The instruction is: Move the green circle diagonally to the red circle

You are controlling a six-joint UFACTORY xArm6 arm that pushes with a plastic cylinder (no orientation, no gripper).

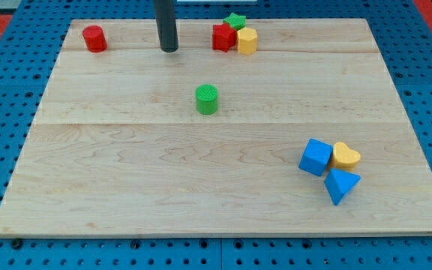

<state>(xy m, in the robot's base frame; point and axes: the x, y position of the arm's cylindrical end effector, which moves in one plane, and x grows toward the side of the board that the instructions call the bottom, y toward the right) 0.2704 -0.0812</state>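
The green circle point(207, 99) stands near the middle of the wooden board, a little above centre. The red circle point(94, 38) stands near the board's top left corner. My tip point(169, 49) rests on the board near the top edge, above and to the left of the green circle and to the right of the red circle. It touches no block.
A red block point(223, 37), a green star point(235, 21) and a yellow block point(247, 40) cluster at the top, right of my tip. A blue cube point(316, 157), a yellow heart point(345, 155) and a blue triangle point(341, 184) cluster at the lower right. The board point(126, 187) lies on a blue pegboard.
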